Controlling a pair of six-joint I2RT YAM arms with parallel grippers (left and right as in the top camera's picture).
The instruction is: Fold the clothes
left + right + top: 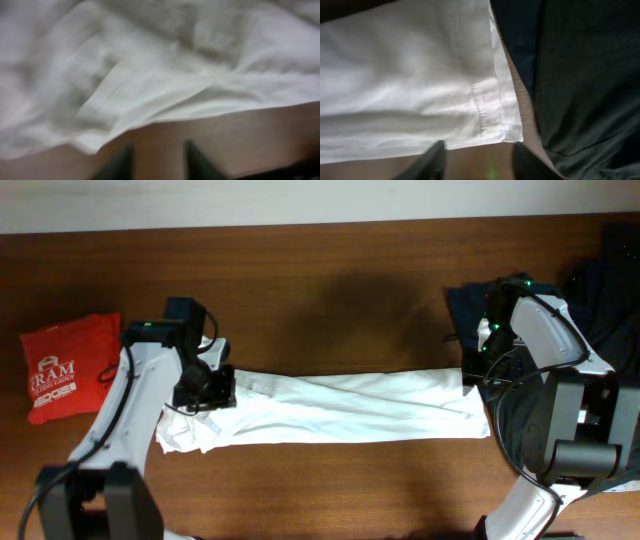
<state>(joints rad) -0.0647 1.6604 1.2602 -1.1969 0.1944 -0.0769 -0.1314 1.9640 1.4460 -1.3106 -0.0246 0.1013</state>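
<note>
Jaws of the left gripper (pixel 159 164) parted wide above the wooden table (pixel 240 135), clasping nothing, tips just short of the rumpled edge of the white T-shirt (pixel 150 65). Across the table, jaws of the right gripper (pixel 480 165) likewise spread and empty, poised at the shirt's stitched hem corner, with dark garments (pixel 580 75) lying just beside that corner. From overhead: shirt stretched into a long, narrow band across the middle of the table, left gripper over its bunched left end, right gripper at its right end. Small folded red shirt (pixel 65 370) with white print well apart near the table's left edge; dark garments heaped at the far right.
</note>
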